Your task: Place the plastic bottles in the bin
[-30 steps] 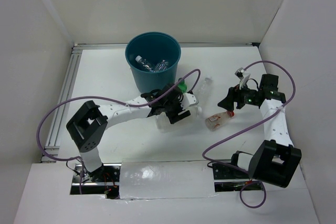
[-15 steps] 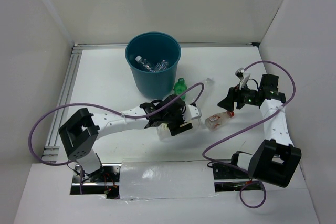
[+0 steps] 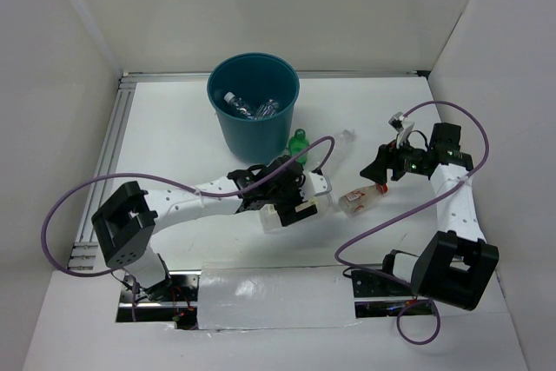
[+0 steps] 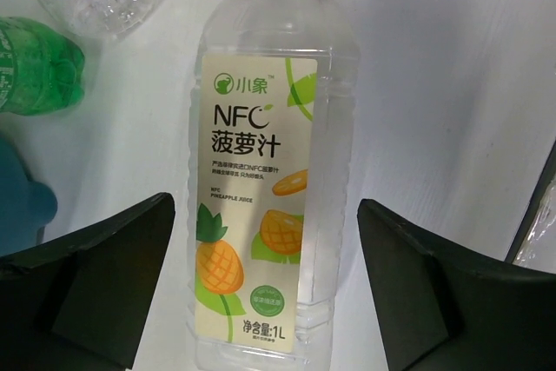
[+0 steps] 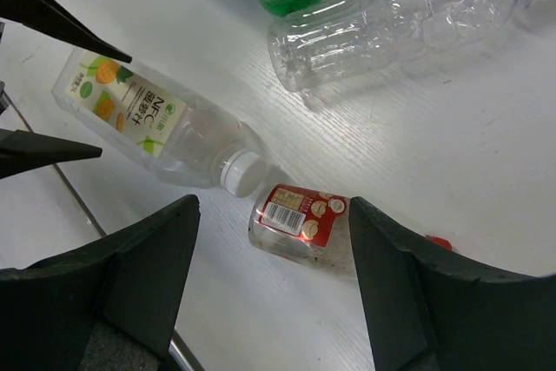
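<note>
One juice bottle (image 4: pixel 261 128), labelled "NFC" and "PINEAPPLE JUICE", lies on the table (image 4: pixel 452 58) between the spread jaws of your left gripper (image 4: pixel 265 206), untouched; your right gripper (image 5: pixel 274 202) hangs open over the red-labelled bottle (image 5: pixel 300 223).

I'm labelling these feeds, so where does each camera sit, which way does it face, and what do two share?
Top external: above and behind the bases, looking down on the table; left arm, right arm and the bin show.
Left wrist: on the left arm, looking down at the pineapple-label bottle between its open jaws.
Right wrist: on the right arm, looking down at the red-labelled bottle, open jaws in the lower corners.
Both wrist views show the pineapple-label bottle.
</note>
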You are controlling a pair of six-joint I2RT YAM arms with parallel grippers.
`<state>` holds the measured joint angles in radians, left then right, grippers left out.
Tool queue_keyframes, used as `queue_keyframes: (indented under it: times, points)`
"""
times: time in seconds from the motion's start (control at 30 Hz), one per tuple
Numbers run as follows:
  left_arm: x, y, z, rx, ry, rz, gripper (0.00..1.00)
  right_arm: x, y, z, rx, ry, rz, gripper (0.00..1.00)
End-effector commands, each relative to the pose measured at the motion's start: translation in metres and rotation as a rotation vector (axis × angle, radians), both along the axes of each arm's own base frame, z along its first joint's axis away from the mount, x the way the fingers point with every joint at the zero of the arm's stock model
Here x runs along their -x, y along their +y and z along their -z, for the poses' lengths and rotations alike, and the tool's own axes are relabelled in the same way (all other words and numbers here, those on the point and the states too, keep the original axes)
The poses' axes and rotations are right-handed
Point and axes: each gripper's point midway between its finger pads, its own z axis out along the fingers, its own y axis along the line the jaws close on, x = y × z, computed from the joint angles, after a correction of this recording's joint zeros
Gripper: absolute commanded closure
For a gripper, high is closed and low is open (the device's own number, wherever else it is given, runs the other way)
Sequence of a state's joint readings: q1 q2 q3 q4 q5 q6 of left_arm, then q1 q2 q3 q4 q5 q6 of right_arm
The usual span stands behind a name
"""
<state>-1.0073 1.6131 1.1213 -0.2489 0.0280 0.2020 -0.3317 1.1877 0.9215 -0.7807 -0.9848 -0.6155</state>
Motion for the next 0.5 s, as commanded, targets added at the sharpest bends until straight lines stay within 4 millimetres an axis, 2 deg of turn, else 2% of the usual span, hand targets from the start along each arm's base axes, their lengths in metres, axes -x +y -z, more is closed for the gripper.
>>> queue_keyframes:
  times: [0.0,0.07,0.47]
  points:
    - [0.004,-0.012,-0.006,0.028,0.027,0.020,0.00,0.007,0.004,-0.004,-0.015,-0.012,-0.016,0.23]
    - [0.006,-0.013,-0.006,0.034,0.039,0.019,0.00,0.007,0.004,-0.004,-0.015,-0.012,-0.016,0.23]
    - [0.006,-0.015,0.030,-0.018,0.097,0.026,0.00,0.007,0.005,-0.007,-0.017,-0.021,-0.024,0.23]
